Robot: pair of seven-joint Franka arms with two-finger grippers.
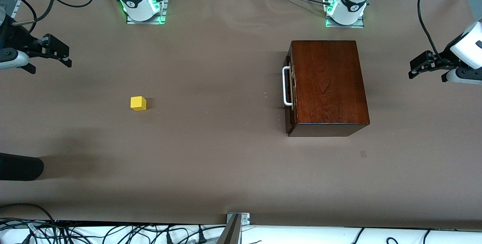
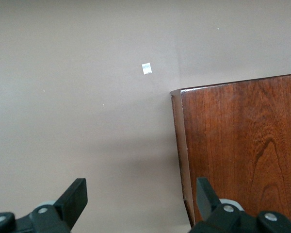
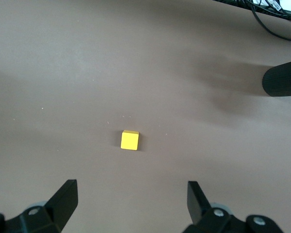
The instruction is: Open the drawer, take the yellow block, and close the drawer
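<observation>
The mahogany box (image 1: 329,86) stands toward the left arm's end of the table. Its drawer (image 1: 289,97) is shut, and the white bar handle (image 1: 286,86) faces the right arm's end. The yellow block (image 1: 138,103) sits on the bare table toward the right arm's end, also in the right wrist view (image 3: 130,140). My right gripper (image 1: 68,56) hangs open and empty at that end of the table, and the right wrist view (image 3: 131,187) shows it apart from the block. My left gripper (image 1: 412,69) hangs open and empty beside the box (image 2: 242,145), seen in the left wrist view (image 2: 140,189).
A black rounded object (image 1: 19,166) juts in over the table edge at the right arm's end, nearer to the front camera than the block; it also shows in the right wrist view (image 3: 281,80). A small pale patch (image 1: 362,154) lies near the box. Cables run along the near edge.
</observation>
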